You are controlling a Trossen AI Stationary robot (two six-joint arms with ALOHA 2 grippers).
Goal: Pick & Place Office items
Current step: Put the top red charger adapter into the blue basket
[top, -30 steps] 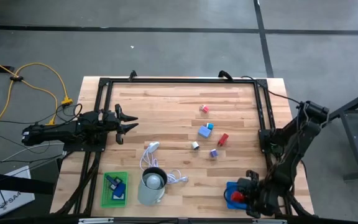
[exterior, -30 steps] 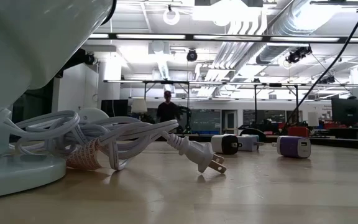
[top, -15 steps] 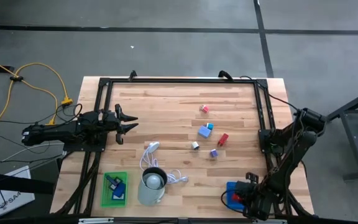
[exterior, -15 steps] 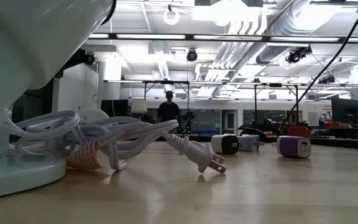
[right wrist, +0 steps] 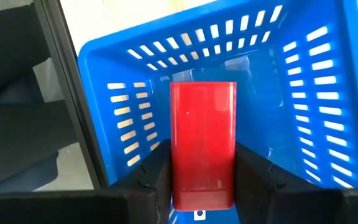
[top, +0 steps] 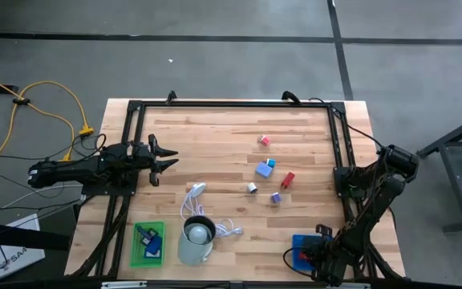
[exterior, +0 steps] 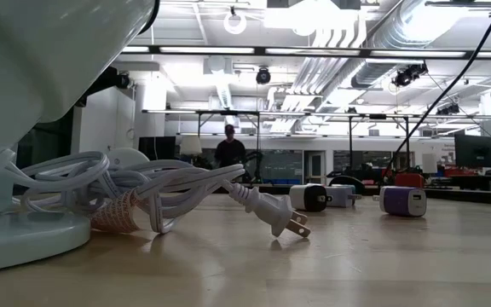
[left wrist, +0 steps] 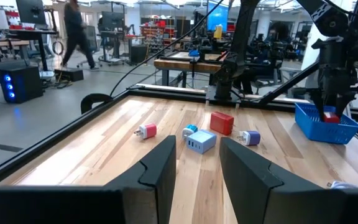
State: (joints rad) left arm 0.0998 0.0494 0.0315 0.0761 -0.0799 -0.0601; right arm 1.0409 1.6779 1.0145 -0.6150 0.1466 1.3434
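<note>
Wooden planks make up the tabletop [top: 215, 144], ringed by a black frame, with a workshop visible beyond it. Right pincer [right wrist: 202, 171] hangs over a blue slotted basket [right wrist: 328, 93] at the near right corner, its fingers [right wrist: 156, 177] pressed onto a red block [right wrist: 202, 143], one on each flank; the block stands directly above the basket's floor, and whether it touches the floor cannot be told. Left pincer [left wrist: 196, 158] waits at the tabletop's left edge, fingers partly spread and pinching nothing. Straight ahead of it, well apart, lies a cluster of small chargers: a pink one [left wrist: 146, 130], a cyan one [left wrist: 189, 130], a blue one [left wrist: 201, 142], a red one [left wrist: 222, 122] and a purple one [left wrist: 249, 137]. To its right side, near the front edge, sits a green tray [top: 147, 244] holding blue pieces, with a pale cup [top: 196, 238] and a white coiled cable [top: 195, 201] just beside it.
</note>
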